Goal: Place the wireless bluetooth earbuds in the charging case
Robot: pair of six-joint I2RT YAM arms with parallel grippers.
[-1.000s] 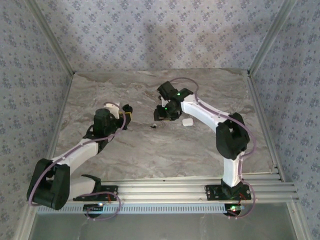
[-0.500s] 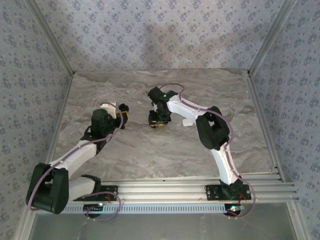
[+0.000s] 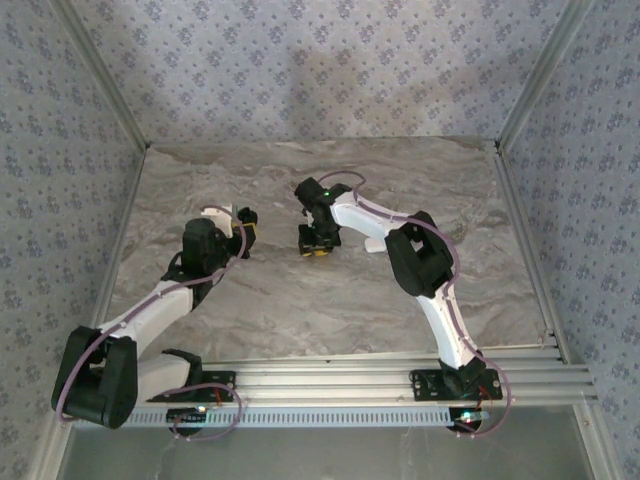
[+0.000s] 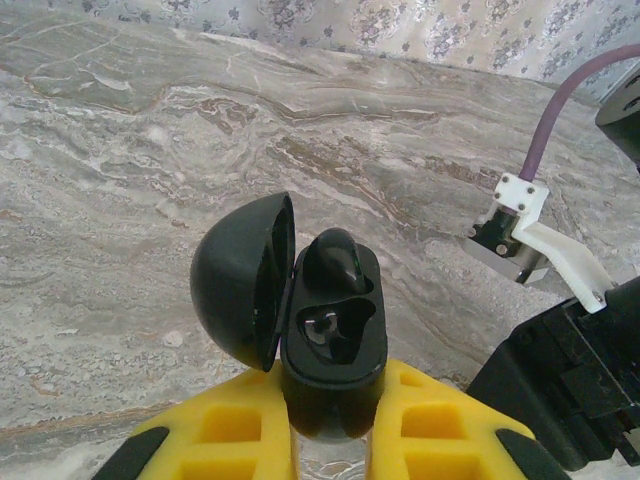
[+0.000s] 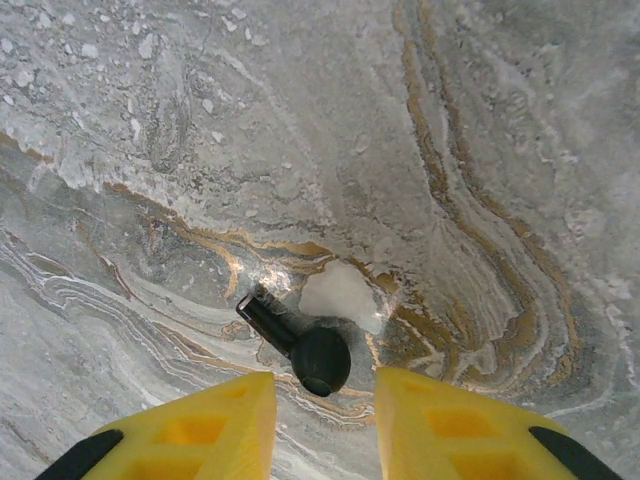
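My left gripper is shut on a black charging case, its yellow fingers pressing both sides. The lid hangs open to the left. One black earbud sits in the far socket and the near socket is bare. A second black earbud lies on the marble, stem pointing up-left, just ahead of my right gripper. The right jaws stand open, one on each side of it, touching nothing. From above, the left gripper and the right gripper are a short way apart mid-table.
A small white case lies right of the right gripper, close against that arm's forearm. The right arm's black and white parts stand near the held case. An aluminium rail runs along the near edge; patterned walls enclose the table.
The right arm has swung left and lowered its gripper over the black earbud, with its jaws drawing narrower. The left arm and the case it holds have stayed put.
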